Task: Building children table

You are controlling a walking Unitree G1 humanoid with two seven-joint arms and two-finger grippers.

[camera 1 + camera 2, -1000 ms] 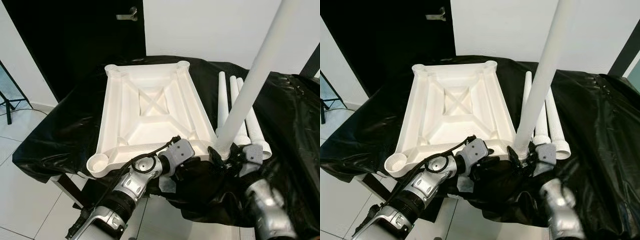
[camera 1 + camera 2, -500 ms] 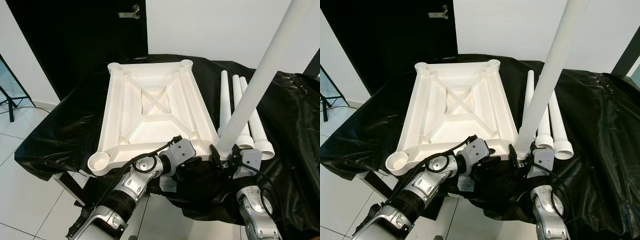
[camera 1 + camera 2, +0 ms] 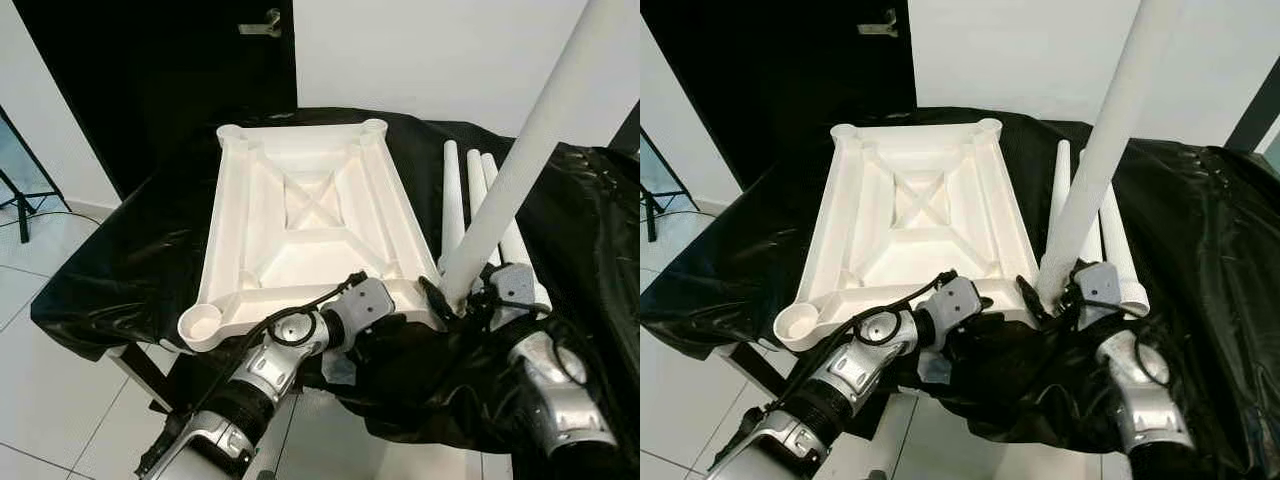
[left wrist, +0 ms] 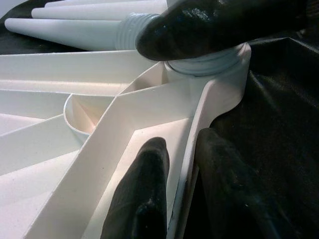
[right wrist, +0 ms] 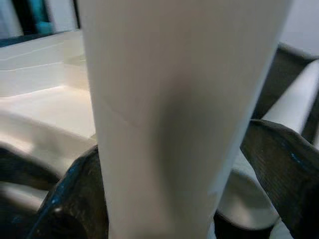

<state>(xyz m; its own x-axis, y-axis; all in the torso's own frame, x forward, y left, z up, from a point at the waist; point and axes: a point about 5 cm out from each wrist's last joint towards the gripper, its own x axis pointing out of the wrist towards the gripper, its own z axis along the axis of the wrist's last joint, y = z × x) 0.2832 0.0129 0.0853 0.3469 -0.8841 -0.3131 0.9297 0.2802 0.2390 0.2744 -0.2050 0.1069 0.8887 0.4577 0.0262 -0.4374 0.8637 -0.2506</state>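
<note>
White tabletop (image 3: 300, 230): upside down on the black-draped desk (image 3: 120, 260).
Left hand (image 4: 174, 164): pinching the tabletop's near rim.
Right hand (image 3: 470, 300): open around an upright white leg (image 3: 510, 180) at the tabletop's near right corner.
Spare legs (image 3: 452, 200): lying right of the tabletop.

In front of me stands a table (image 3: 130, 355) draped in a crinkled black sheet (image 3: 140, 250) that hangs over its edges; a dark leg shows beneath the near left corner, above pale floor tiles (image 3: 50, 430). Lying directly on the sheet is a white tabletop (image 3: 300, 230), upside down, its ribbed underside facing up with a round socket at each corner. Just beside it, on my right, three white legs (image 3: 452, 200) lie side by side on the sheet, their length running away from me.
</note>
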